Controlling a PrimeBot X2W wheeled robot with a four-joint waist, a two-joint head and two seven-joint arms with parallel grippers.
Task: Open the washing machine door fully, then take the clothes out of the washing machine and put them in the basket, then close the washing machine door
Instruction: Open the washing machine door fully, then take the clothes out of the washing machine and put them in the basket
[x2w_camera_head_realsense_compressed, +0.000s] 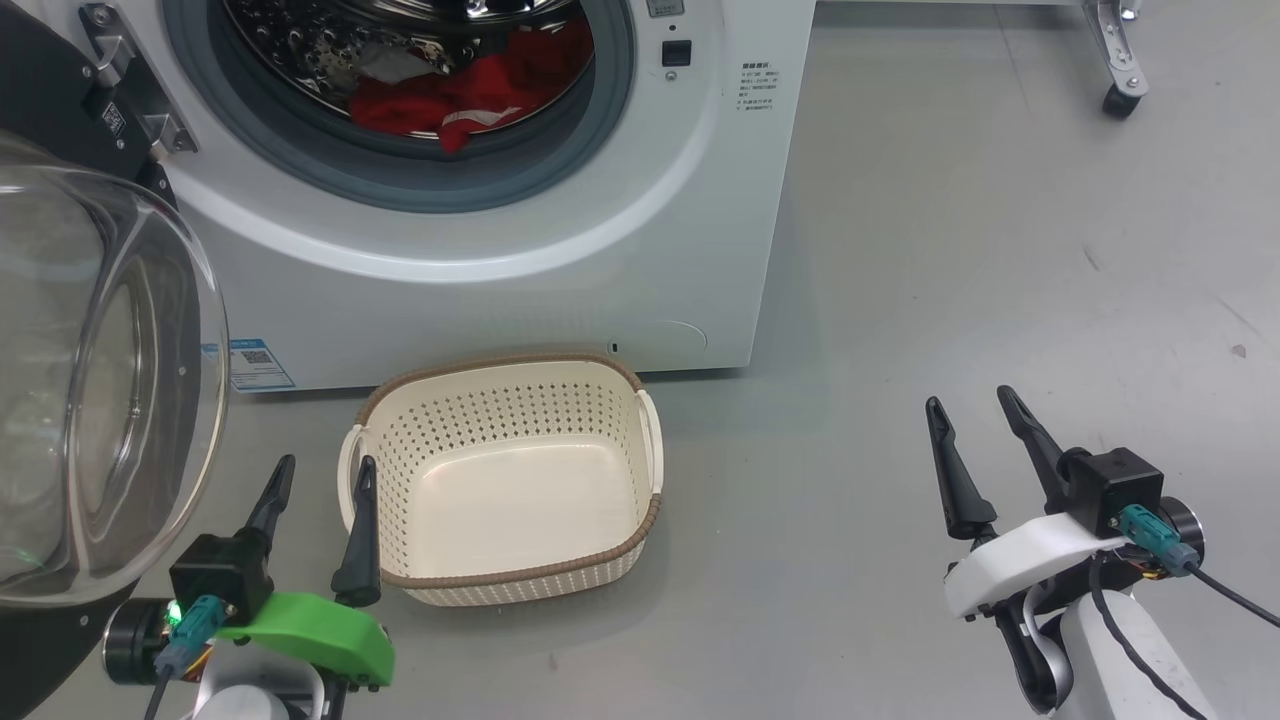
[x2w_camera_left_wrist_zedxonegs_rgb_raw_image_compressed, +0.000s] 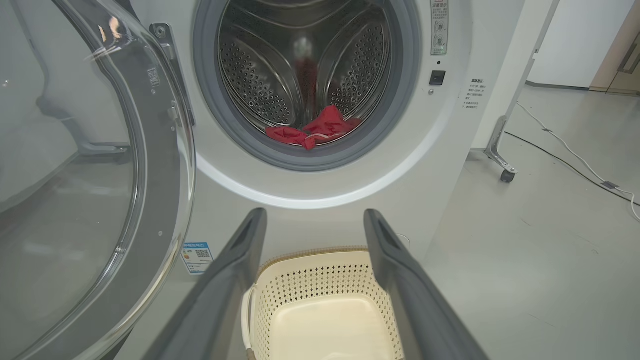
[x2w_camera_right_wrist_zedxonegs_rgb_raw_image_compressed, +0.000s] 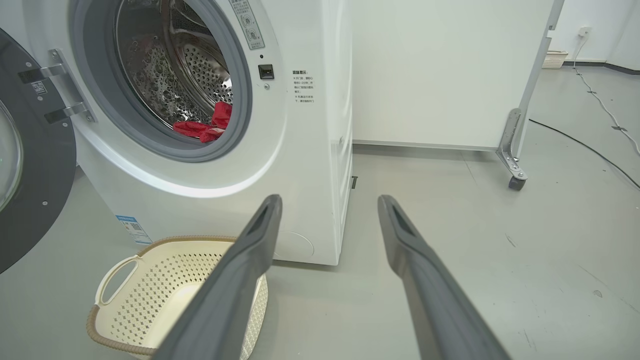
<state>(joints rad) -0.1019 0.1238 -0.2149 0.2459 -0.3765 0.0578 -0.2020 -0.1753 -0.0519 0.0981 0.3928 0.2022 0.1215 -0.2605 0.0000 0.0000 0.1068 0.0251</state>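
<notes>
Grey smooth floor (x2w_camera_head_realsense_compressed: 950, 250) spreads under both arms. Nearest you, the left gripper (x2w_camera_head_realsense_compressed: 327, 462) hangs with its two long dark fingers apart and holding nothing, just beside the left handle of the small cream perforated plastic basket (x2w_camera_head_realsense_compressed: 520, 410) with the brown woven-look rim. The right gripper (x2w_camera_head_realsense_compressed: 969, 398) is spread and empty too, well off to the basket's right.

The large round black-rimmed door with its bulging clear glass bowl (x2w_camera_head_realsense_compressed: 100, 380) stands swung out on the left, so I judge that fetching comes next. Behind the basket, the big white front-loading washing machine (x2w_camera_head_realsense_compressed: 600, 250) shows an unobstructed mouth. The bright red soft garment with white trim (x2w_camera_head_realsense_compressed: 470, 95) lies crumpled low at the front of the steel drum (x2w_camera_head_realsense_compressed: 300, 40), just behind the grey rubber ring (x2w_camera_head_realsense_compressed: 400, 190).

Go in over the ring's lower lip, pinch a thick raised fold, and lift clear before you draw back, or the cloth may drag.
</notes>
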